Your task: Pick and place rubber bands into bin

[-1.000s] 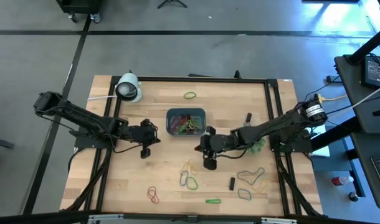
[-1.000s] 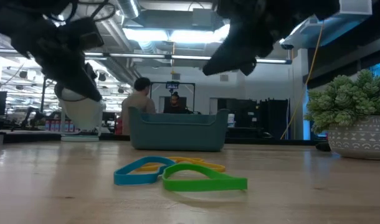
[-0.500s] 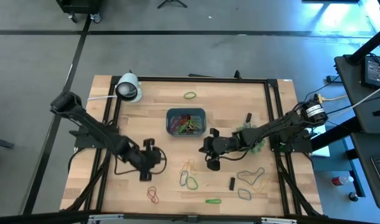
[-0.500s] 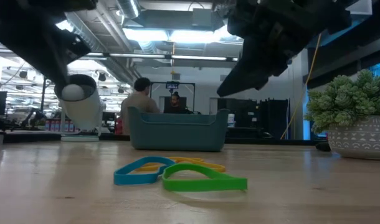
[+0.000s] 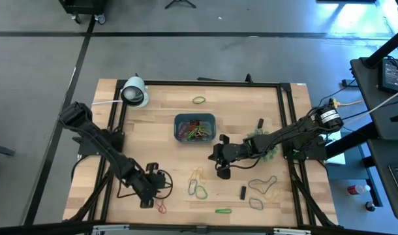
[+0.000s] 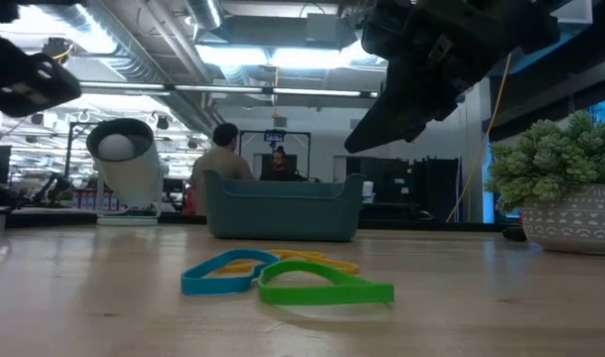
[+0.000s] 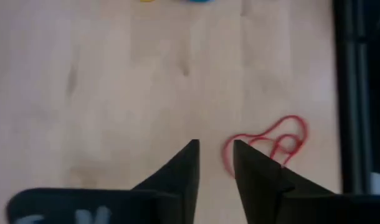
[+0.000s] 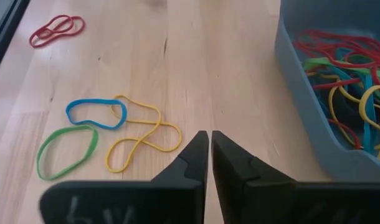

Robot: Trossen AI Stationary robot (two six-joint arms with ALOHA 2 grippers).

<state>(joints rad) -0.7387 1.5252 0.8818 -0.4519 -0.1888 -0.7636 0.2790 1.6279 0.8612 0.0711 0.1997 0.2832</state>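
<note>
Left gripper [image 7: 214, 155] jaws a narrow gap apart, nothing between them, low over pale wood grain just beside a thin red rubber band [image 7: 274, 142] lying in twisted loops. Right gripper [image 8: 210, 146] jaws pressed together, empty, between the smooth blue-teal bin [image 8: 302, 93] and floppy blue, yellow, green bands [image 8: 106, 134]. A tangle of coloured bands lies in the bin.

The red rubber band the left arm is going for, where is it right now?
In the high view the red rubber band lies near the table's front edge, left of centre, right beside the left gripper, apart from the blue, yellow and green bands.
</note>
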